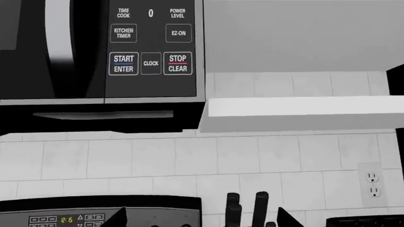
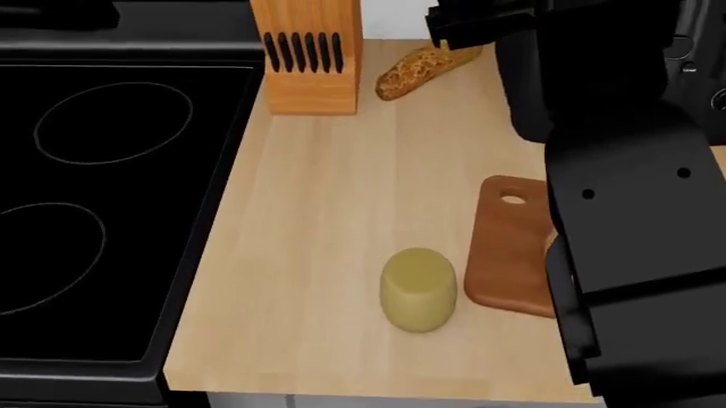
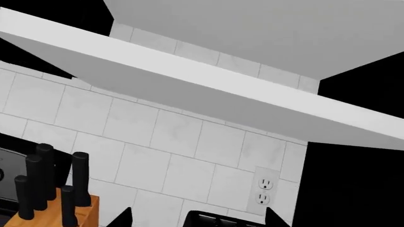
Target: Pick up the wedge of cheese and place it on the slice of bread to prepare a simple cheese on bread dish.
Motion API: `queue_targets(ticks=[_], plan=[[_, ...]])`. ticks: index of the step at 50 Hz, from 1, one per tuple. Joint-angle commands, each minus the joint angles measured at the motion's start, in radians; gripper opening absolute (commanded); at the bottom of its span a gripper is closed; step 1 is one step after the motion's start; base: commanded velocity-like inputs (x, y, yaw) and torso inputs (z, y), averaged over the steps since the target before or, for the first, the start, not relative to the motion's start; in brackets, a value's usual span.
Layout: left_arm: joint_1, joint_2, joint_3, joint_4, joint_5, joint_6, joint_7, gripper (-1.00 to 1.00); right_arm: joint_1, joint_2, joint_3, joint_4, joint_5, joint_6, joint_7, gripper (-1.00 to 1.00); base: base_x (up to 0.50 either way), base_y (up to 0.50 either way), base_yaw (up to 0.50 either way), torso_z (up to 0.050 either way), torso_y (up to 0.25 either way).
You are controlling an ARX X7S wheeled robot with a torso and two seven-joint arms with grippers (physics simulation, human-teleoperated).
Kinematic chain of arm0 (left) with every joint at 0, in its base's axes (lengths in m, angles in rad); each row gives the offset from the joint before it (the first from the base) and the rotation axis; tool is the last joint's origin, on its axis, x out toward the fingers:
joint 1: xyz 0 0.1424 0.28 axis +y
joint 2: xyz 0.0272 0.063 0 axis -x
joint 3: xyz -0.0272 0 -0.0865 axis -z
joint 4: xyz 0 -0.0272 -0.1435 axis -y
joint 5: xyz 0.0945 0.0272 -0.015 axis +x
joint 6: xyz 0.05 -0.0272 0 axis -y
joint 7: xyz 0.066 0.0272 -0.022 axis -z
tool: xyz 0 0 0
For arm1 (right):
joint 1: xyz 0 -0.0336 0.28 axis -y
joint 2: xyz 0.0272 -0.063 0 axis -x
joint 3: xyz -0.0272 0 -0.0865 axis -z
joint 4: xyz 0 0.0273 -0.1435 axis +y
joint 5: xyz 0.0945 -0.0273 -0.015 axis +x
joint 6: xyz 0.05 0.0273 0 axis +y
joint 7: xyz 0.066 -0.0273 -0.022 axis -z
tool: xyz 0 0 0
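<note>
The wooden counter (image 2: 318, 221) carried everything. A cutting board (image 2: 511, 251) lay just right of the wedge of cheese (image 2: 419, 289), nearly touching it. The cheese stood upright on one flat end, its round top facing up. Whether either gripper was wide or narrow could not be told.
</note>
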Motion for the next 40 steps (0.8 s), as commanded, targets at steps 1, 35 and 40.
queue_targets(ticks=[1,35,40], plan=[[0.004,0.003,0.003,-0.005,-0.007,0.009,-0.003,1.0,-0.012,0.007,0.012,-0.012,0.006,0.005,0.008,1.0,0.23,0.0,0.0,0.0,0.0],[0.007,0.001,0.01,-0.016,-0.025,0.022,-0.015,1.0,-0.027,0.016,0.006,-0.01,0.011,-0.012,0.011,1.0,0.1,0.0,0.0,0.0,0.0],[0.018,0.002,0.011,-0.015,-0.027,0.031,-0.017,1.0,-0.033,0.018,0.007,-0.011,0.012,-0.014,0.014,1.0,0.0,0.0,0.0,0.0,0.0]])
